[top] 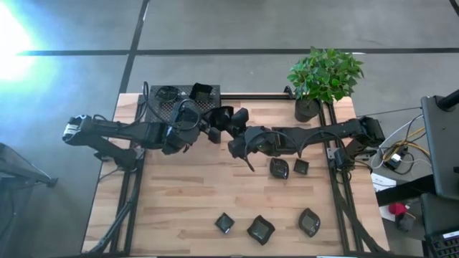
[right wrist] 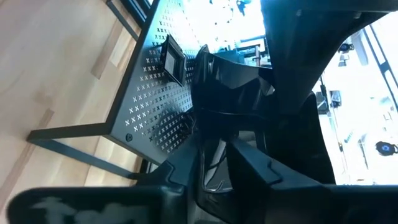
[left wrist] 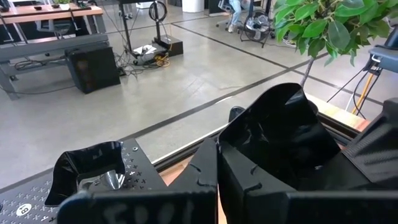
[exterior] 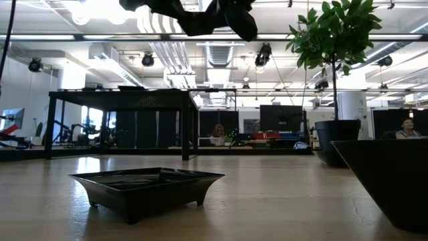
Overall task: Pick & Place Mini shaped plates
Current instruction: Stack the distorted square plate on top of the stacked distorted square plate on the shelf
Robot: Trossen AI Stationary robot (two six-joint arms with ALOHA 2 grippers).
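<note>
From above, we see the left gripper (top: 215, 130) clamped on a mini plate (top: 224, 117) at the table's twelve o'clock, beside the perforated stand (top: 161, 97). The right gripper (top: 240, 118) meets that plate too; its fingers are slightly open; we cannot tell whether they are moving. Five more plates (top: 260, 229) lie toward five o'clock.

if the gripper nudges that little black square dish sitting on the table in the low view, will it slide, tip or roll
The square dish would probably slide rather than roll: it sits flat on short feet, wide and low. Tipping seems unlikely unless it is pushed at its flared rim. Its glossy surface suggests that the fingers may slip on it, and it looks stiff.
</note>
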